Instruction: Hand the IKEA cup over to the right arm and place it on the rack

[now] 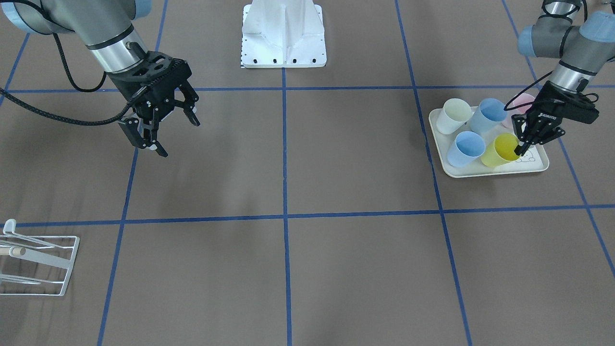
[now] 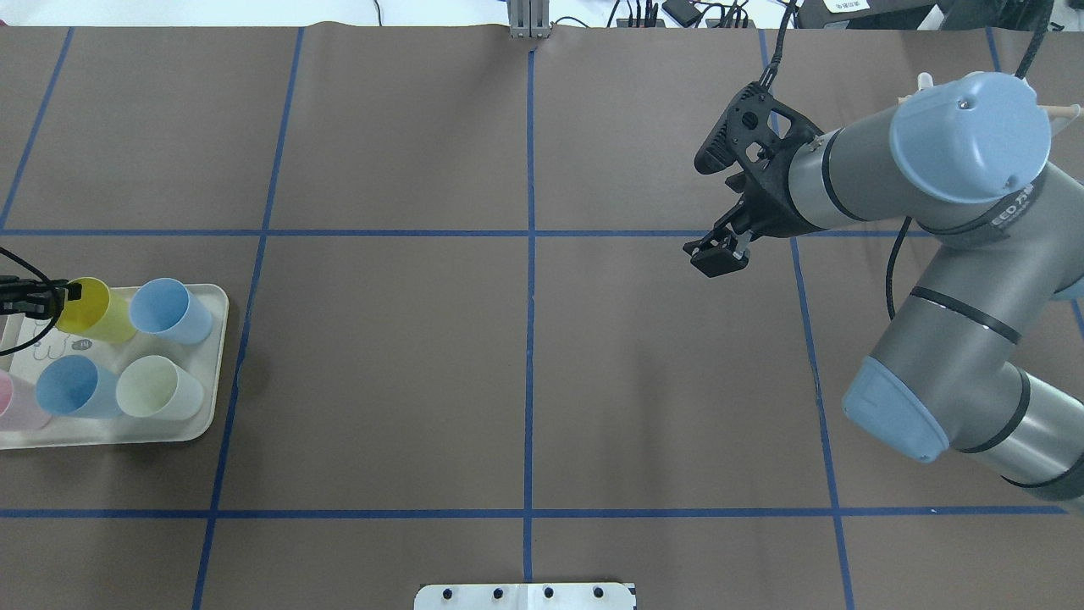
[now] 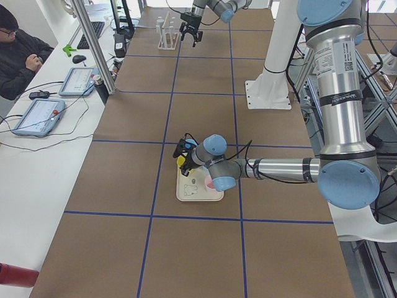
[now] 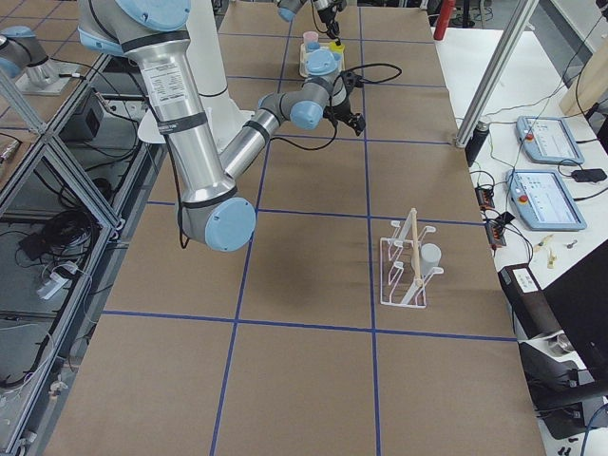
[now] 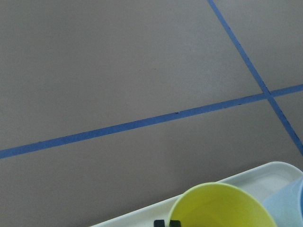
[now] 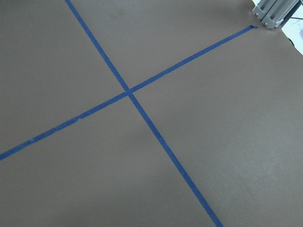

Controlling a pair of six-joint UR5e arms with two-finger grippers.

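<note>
Yellow plastic cup: on cream tray among other pastel cups, rim pinched between the nearly closed fingers of black left gripper.
Black right gripper: spread wide, empty, above mid-table.
White wire rack: far corner, well apart.
Risks: the thin rim hold may slip on lifting, and the neighbouring pale blue cup may get knocked.

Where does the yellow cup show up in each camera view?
Exterior front-facing: yellow cup right of centre.
Overhead exterior: cup far left.
Exterior left: cup centre, small.
Exterior right: cup top centre, tiny.
Left wrist: cup bottom edge.
Right wrist: not in it.
Shared landmark: cream tray under it.
</note>
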